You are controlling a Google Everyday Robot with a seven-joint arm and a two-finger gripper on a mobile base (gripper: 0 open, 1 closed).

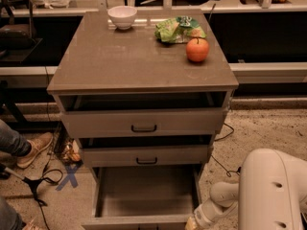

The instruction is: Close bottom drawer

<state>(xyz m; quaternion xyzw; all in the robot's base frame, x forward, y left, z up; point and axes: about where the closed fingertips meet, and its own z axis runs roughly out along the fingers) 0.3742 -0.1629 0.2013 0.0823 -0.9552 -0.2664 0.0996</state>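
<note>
The bottom drawer (146,195) of the grey-brown cabinet stands pulled far out, showing its long plain tray. Its narrow front panel (139,221) lies at the bottom edge of the camera view, and its handle is cut off there. My gripper (191,223) is at the bottom edge, right beside the right end of that front panel, mostly out of the picture. My white arm (273,190) fills the lower right corner.
The top drawer (144,123) and the middle drawer (146,155) are each open a little. On the cabinet top are a white bowl (122,17), a green bag (178,29) and an orange (197,50). A person's leg and shoe (36,147) and cables lie at the left.
</note>
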